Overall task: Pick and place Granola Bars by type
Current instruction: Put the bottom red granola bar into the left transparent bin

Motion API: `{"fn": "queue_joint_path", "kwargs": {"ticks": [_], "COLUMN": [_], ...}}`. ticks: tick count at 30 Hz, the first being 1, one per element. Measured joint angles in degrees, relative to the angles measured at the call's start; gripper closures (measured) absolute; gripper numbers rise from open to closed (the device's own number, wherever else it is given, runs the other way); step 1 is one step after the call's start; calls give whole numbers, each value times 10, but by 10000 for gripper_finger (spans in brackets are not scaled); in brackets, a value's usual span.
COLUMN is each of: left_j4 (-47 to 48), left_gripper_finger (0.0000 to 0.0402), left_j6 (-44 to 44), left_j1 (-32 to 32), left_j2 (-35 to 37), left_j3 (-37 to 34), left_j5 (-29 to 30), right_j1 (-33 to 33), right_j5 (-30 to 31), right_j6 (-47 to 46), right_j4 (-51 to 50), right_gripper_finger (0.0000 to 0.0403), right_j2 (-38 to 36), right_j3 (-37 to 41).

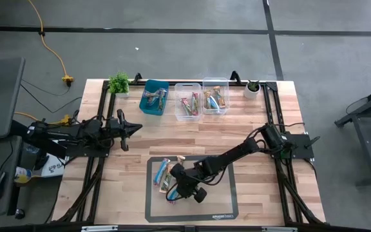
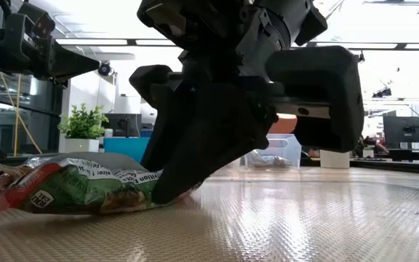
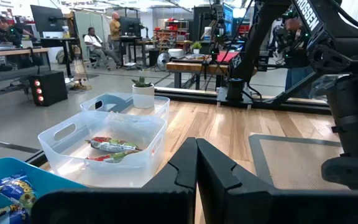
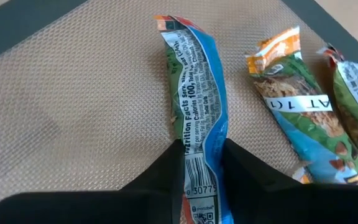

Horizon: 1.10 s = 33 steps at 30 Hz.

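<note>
Down on the mat [image 1: 221, 205], right gripper [image 4: 202, 163] pinching a blue granola bar [image 4: 199, 93], left gripper [image 3: 196, 163] pressed together, clear above bare tabletop.

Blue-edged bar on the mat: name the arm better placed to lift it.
Right. Its gripper is closed on the bar on the mat. The left gripper hangs shut near the bins, off the mat.
</note>
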State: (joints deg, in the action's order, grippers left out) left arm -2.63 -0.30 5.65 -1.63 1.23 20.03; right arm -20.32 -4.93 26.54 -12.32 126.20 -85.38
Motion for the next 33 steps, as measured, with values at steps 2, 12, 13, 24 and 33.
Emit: {"fn": "queue_joint_path", "kwargs": {"ticks": [2,12,13,24,33], "left_j4": [0,0,0,1,1], "left_gripper_finger": [401,401,401,401,401], "left_j6": [0,0,0,0,0], "left_j1": [0,0,0,0,0], "left_j2": [0,0,0,0,0], "left_j3": [0,0,0,0,0], "left_j5": [0,0,0,0,0], "right_j1": [0,0,0,1,27], "right_j5": [0,1,1,2,-107], "right_j6": [-18,-102,-107,-176,-312], "right_j4": [-1,-23,-23,-57,-152], "right_gripper_finger": [326,350,352,362,365], "right_j2": [-1,-1,-1,-2,-2], "right_j3": [-1,-26,-31,-109,-218]}}
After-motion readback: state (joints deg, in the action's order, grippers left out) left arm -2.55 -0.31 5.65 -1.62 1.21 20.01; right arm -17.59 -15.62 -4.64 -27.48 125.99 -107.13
